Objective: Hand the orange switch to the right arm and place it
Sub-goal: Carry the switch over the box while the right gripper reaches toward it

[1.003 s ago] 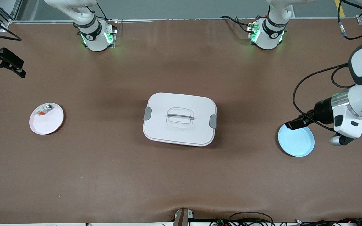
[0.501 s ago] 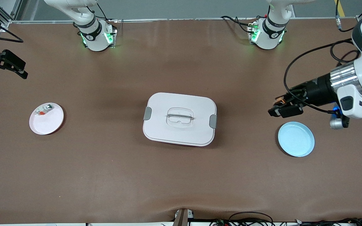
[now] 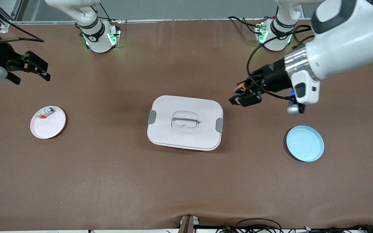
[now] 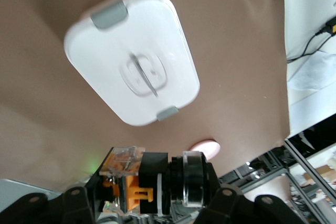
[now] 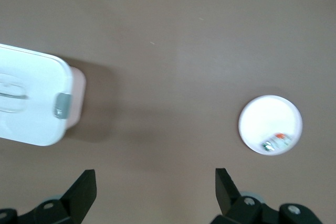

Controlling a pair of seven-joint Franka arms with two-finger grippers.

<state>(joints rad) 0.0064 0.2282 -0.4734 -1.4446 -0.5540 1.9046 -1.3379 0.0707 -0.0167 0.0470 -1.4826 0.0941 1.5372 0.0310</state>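
Right gripper point(image 3: 28, 69) hanging wide open over bare table at its own end, above the pink plate point(image 3: 52, 129); white box point(image 3: 185, 122) sitting mid-table; left gripper point(image 3: 243, 97) hanging just beside the box's corner, clamping the switch point(image 4: 152, 182); for a clean handover, better presenting the cap end clear of its fingers; blue plate point(image 3: 305, 143) lying empty.

Brown table point(image 3: 108, 174). White lidded box point(image 3: 185, 122) at centre. Pale pink plate point(image 3: 48, 122) toward right arm's end, holding what looks like a small white-and-silver part point(image 3: 45, 113); blue plate point(image 3: 305, 143) toward left arm's end.
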